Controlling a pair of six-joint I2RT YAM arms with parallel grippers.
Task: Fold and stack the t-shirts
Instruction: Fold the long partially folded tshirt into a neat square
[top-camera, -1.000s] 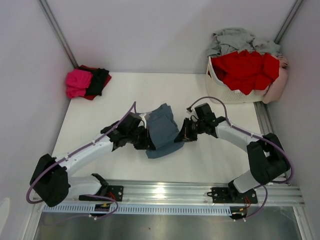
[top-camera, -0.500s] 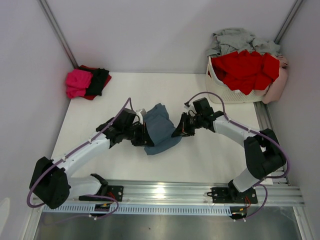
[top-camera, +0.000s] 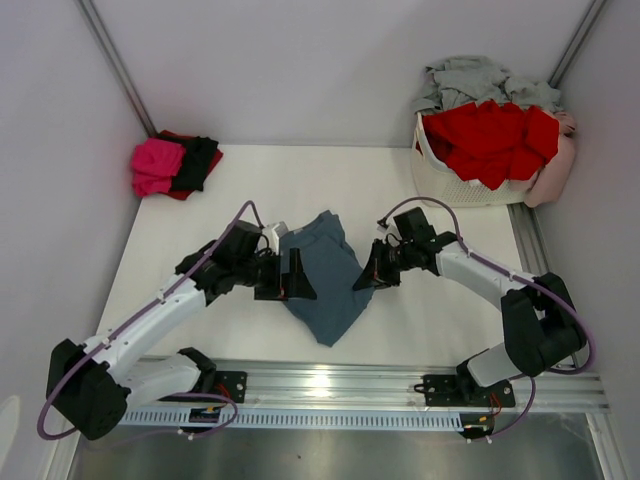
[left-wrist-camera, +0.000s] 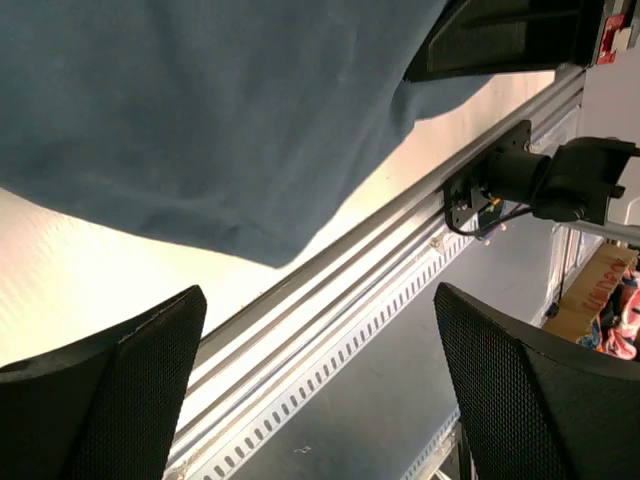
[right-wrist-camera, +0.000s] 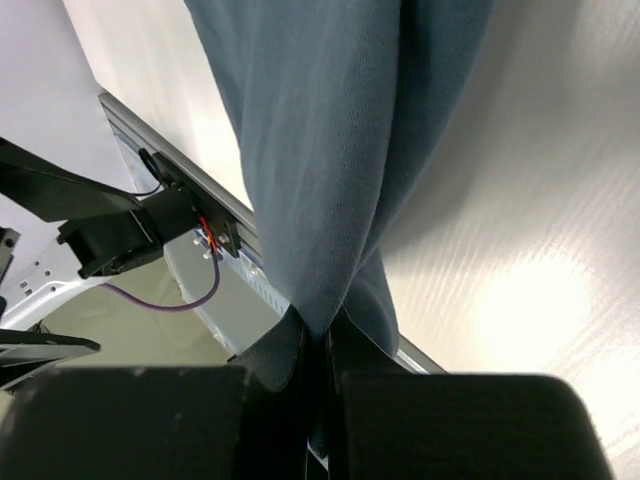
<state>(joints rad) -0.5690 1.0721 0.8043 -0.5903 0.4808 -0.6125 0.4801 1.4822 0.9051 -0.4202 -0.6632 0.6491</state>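
The slate blue-grey t-shirt hangs bunched between the two arms in the top view, its lower tip reaching toward the front rail. My right gripper is shut on the shirt's right edge; in the right wrist view its jaws pinch a fold of the blue cloth. My left gripper sits at the shirt's left side, open. In the left wrist view nothing lies between its spread fingers, and the shirt hangs above them, apart from them.
A white lattice basket at the back right holds red shirts and grey cloth, with pale pink cloth over its side. Magenta and black shirts lie stacked in the back left corner. A metal rail runs along the front edge.
My left gripper has opened and let go of the blue shirt. The shirt now hangs from the right gripper alone and has dropped lower, toward the front rail.
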